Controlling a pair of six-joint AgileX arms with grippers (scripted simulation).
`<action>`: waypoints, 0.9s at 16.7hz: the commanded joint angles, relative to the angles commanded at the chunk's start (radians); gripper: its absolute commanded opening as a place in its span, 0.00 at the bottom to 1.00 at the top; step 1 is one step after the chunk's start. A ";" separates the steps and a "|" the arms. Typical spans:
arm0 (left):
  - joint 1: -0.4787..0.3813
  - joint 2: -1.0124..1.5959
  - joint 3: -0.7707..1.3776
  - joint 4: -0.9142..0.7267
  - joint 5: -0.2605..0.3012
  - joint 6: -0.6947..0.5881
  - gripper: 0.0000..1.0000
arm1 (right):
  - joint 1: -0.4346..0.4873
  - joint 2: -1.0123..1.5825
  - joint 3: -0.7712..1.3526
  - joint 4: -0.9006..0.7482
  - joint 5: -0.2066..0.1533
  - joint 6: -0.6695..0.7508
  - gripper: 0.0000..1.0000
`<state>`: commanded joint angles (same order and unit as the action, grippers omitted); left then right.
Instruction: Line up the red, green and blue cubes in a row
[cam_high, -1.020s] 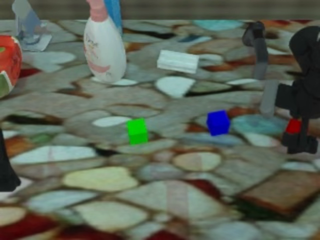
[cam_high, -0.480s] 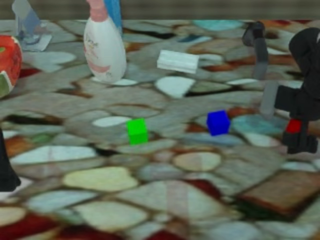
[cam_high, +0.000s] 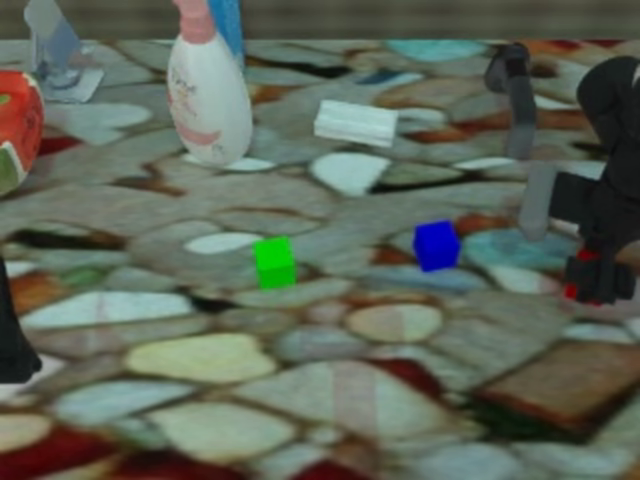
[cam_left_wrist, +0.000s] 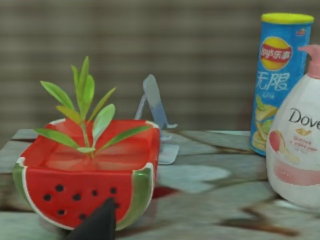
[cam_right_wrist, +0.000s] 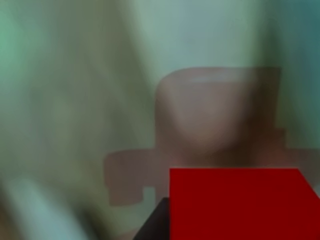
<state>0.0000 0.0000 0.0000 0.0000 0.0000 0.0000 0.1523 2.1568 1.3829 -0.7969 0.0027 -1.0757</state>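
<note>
Since half a second ago the right hand (cam_high: 598, 280) has dropped lower at the right edge of the top view, and the red cube (cam_high: 585, 272) it grasps now shows only as slivers of red between the dark fingers, where before a full red face was plain. The green cube (cam_high: 274, 262) and blue cube (cam_high: 436, 245) have not moved.

Nearest, at the lower left edge, the left hand (cam_high: 14, 345) sits parked; whether its fingers are parted or closed I cannot tell. In mid frame the green cube stands left of centre on the counter (cam_high: 300, 400) and the blue cube right of centre, well apart, with the red cube farther right again and a little lower in the frame. Beyond them lie a white ridged block (cam_high: 356, 123) and a white bottle (cam_high: 208, 95), upper left.

The right wrist view shows the red cube (cam_right_wrist: 240, 202) filling its lower right. The left wrist view shows a watermelon planter (cam_left_wrist: 87, 175), a blue crisp can (cam_left_wrist: 280, 75) and the bottle (cam_left_wrist: 297, 155).
</note>
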 joint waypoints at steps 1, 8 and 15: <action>0.000 0.000 0.000 0.000 0.000 0.000 1.00 | 0.000 0.000 0.000 0.000 0.000 0.000 0.00; 0.000 0.000 0.000 0.000 0.000 0.000 1.00 | 0.003 -0.062 0.035 -0.087 -0.009 0.021 0.00; 0.000 0.000 0.000 0.000 0.000 0.000 1.00 | 0.009 -0.141 0.155 -0.292 -0.010 0.022 0.00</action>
<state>0.0000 0.0000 0.0000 0.0000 0.0000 0.0000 0.1614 2.0157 1.5379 -1.0885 -0.0070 -1.0537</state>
